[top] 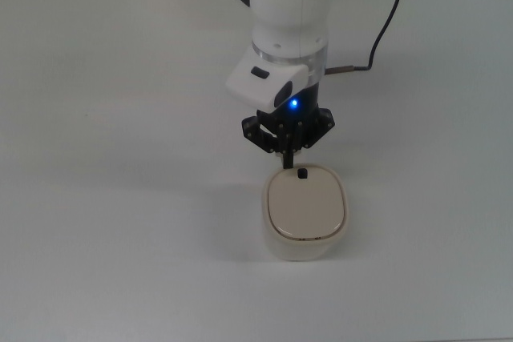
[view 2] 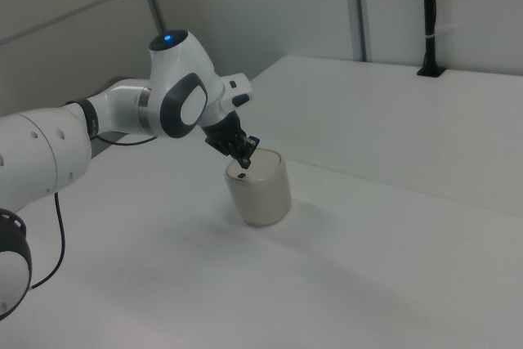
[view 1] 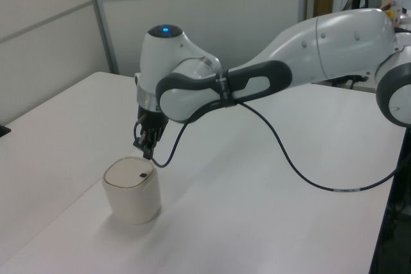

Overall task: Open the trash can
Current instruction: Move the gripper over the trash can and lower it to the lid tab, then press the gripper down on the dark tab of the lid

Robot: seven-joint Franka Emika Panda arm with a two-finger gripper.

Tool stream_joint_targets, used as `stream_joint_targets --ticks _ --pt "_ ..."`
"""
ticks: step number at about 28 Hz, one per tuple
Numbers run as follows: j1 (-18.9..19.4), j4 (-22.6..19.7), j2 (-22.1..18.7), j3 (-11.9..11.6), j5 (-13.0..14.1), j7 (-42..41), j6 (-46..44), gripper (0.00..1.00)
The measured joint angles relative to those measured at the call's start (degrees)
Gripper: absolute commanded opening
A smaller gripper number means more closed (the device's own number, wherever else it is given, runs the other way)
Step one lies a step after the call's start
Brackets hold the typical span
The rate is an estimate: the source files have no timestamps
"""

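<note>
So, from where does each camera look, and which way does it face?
Top view: overhead, looking down on the trash can and the gripper.
Left view: raised at one side of the table, showing the arm's long reach.
Right view: raised at the opposite side, arm entering from the right view's left.
All three show the trash can and the gripper.

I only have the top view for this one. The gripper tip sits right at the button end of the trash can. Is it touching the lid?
Observer: Not that I can see. In the left view the gripper hangs just above the far rim of the trash can.
Operator: Is the lid raised at all?
Observer: No. The right view shows the lid lying flat, with the button uncovered just below the tip.
</note>
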Motion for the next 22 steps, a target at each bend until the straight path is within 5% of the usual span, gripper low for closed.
stream_joint_targets --ticks 22 --pt "1.77 0.12 3.29 0.04 -0.6 2.49 3.53 0.0"
